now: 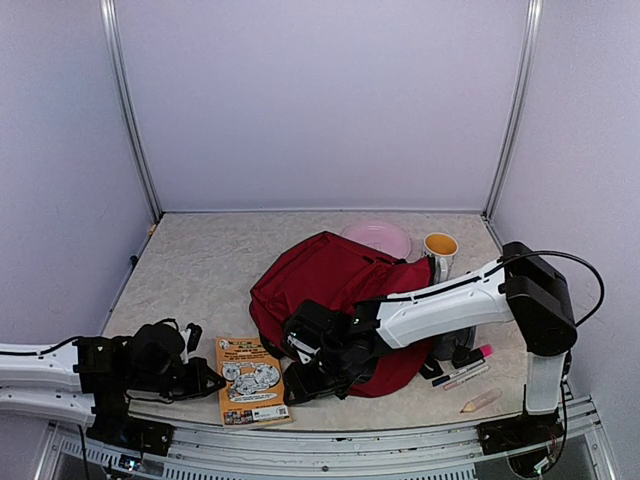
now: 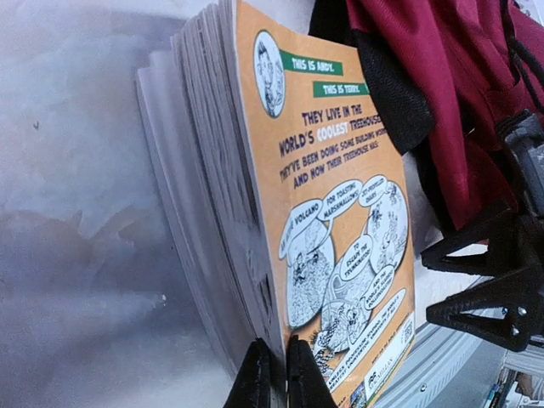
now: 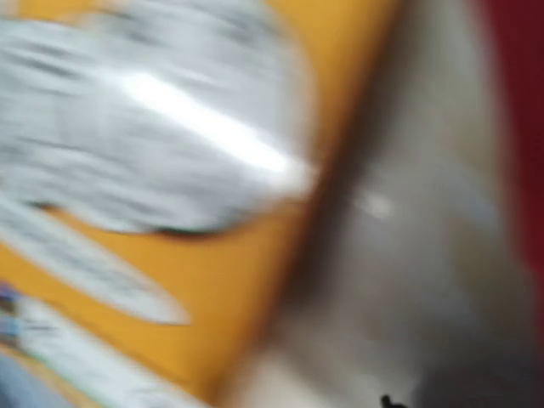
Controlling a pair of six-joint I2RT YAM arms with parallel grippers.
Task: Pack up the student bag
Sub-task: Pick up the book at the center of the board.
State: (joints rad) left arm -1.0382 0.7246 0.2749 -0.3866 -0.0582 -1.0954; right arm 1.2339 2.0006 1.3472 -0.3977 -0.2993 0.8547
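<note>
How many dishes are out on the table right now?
2. A pink plate lies behind the bag, which covers its near edge. A mug stands just right of the plate. The bag could hide more.

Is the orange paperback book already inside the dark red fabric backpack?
No, the orange paperback book is outside the dark red fabric backpack, lying on the table beside it.

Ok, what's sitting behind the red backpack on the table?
A pink plate lies behind the backpack, with its near edge covered by the fabric. A white mug with a yellow inside stands to the plate's right. Anything tucked tight against the bag's far side is hidden.
</note>
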